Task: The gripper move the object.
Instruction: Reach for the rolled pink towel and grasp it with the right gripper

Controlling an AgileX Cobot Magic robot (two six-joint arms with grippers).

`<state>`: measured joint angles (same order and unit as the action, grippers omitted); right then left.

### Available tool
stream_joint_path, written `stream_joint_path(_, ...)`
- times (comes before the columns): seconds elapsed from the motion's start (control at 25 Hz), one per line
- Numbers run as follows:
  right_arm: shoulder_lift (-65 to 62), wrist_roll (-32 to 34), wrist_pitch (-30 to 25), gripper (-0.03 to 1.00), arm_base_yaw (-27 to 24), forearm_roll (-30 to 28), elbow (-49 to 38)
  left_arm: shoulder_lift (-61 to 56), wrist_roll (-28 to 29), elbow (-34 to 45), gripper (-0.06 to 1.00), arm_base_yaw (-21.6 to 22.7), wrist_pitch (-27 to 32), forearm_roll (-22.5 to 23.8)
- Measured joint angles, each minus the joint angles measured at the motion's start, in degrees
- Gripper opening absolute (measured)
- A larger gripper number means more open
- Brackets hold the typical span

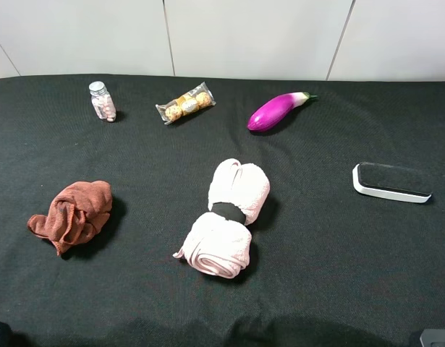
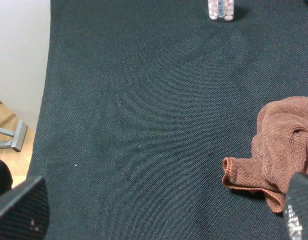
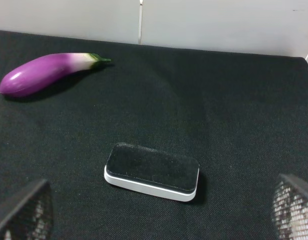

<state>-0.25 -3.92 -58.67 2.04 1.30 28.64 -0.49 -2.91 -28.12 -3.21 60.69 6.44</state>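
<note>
**Step 1: approach not yet begun, both grippers empty.**

Your left gripper [image 2: 159, 210] and right gripper [image 3: 158, 210] both stand with jaws spread wide, holding nothing. The task names no object. The likely candidate is the black-topped block [image 3: 151, 172], possibly a board eraser, lying flat to the right of the pink towel roll [image 1: 226, 217]. The brown cloth [image 2: 281, 150] lies left of that roll. Next, lower the right gripper over the block, set the jaws across its narrow width, then close.
</note>
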Motion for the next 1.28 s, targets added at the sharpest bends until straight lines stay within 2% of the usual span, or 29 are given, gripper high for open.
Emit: stream_joint_path(1.28, 0.75, 0.0, 0.0, 0.66, 0.0, 0.57, 0.2, 0.0, 0.0, 0.0, 0.99, 0.0, 0.0, 0.0)
